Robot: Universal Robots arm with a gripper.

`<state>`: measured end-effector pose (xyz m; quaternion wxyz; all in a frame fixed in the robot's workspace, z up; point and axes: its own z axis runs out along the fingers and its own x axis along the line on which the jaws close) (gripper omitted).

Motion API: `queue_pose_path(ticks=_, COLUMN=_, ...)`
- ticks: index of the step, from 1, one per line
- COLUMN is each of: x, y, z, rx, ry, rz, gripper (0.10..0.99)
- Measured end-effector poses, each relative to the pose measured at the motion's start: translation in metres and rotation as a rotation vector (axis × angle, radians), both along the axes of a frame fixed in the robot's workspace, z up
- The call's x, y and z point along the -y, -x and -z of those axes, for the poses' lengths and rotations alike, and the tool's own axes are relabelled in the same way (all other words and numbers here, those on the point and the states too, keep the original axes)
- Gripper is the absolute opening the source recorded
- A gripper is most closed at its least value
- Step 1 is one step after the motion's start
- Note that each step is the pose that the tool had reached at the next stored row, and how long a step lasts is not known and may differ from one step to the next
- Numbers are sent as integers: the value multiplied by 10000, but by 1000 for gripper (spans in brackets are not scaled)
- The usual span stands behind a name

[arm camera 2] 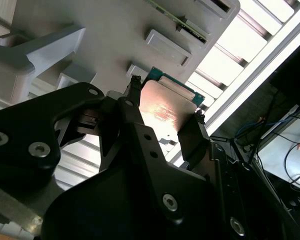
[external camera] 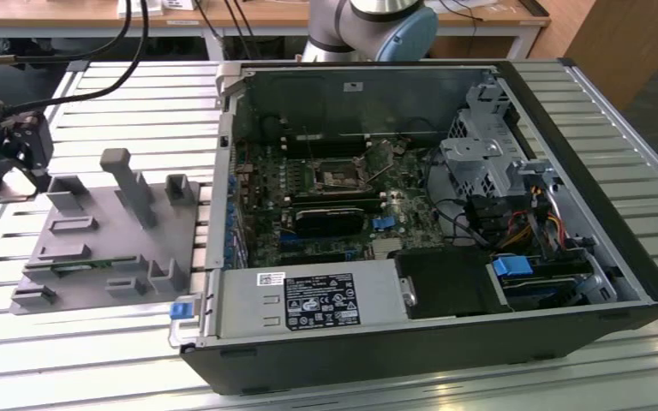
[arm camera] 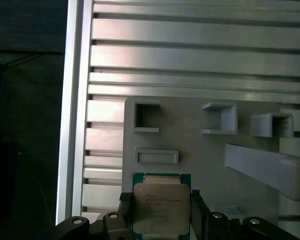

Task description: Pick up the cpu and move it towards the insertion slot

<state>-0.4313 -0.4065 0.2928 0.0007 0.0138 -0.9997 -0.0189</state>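
In the exterior view the gripper hangs beside the grey fixture. The insertion slot lies at about 3 o'clock from it, well apart, inside the open case.

In the second wrist view the fingers clamp the cpu by two opposite edges.

In the first wrist view the cpu sits flat between them, over the fixture's edge.
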Motion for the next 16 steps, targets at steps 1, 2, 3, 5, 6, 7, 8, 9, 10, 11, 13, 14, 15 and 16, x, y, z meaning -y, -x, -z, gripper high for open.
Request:
queue_pose_path(ticks=1, x=0, y=0, z=-10, rx=1, ry=0, rz=1, gripper=545)
queue_pose_path(ticks=2, x=0, y=0, z=-21, rx=1, ry=0, rz=0, gripper=545)
queue_pose_path(ticks=3, x=0, y=0, z=-33, rx=0, ry=0, rz=1, gripper=545)
queue_pose_path(ticks=5, x=-1, y=0, z=-66, rx=0, ry=0, rz=1, gripper=545)
queue_pose_path(ticks=6, x=-2, y=0, z=-83, rx=0, ry=0, rz=1, gripper=545)
queue_pose_path(ticks=7, x=-2, y=0, z=-100, rx=1, ry=0, rz=1, gripper=545)
queue_pose_path(ticks=8, x=-3, y=0, z=-115, rx=0, ry=0, rz=1, gripper=545)
queue_pose_path(ticks=9, x=-3, y=0, z=-130, rx=0, ry=-1, rz=1, gripper=545)
queue_pose_path(ticks=10, x=-3, y=0, z=-143, rx=1, ry=0, rz=1, gripper=545)
queue_pose_path(ticks=11, x=-4, y=0, z=-157, rx=1, ry=0, rz=1, gripper=545)
queue_pose_path(ticks=13, x=-4, y=0, z=-181, rx=2, ry=-1, rz=1, gripper=545)
queue_pose_path(ticks=14, x=-4, y=0, z=-192, rx=1, ry=-1, rz=1, gripper=545)
queue_pose_path(ticks=15, x=-4, y=0, z=-204, rx=1, ry=-1, rz=1, gripper=545)
queue_pose_path(ticks=16, x=-4, y=0, z=-217, rx=0, ry=0, rz=1, gripper=545)
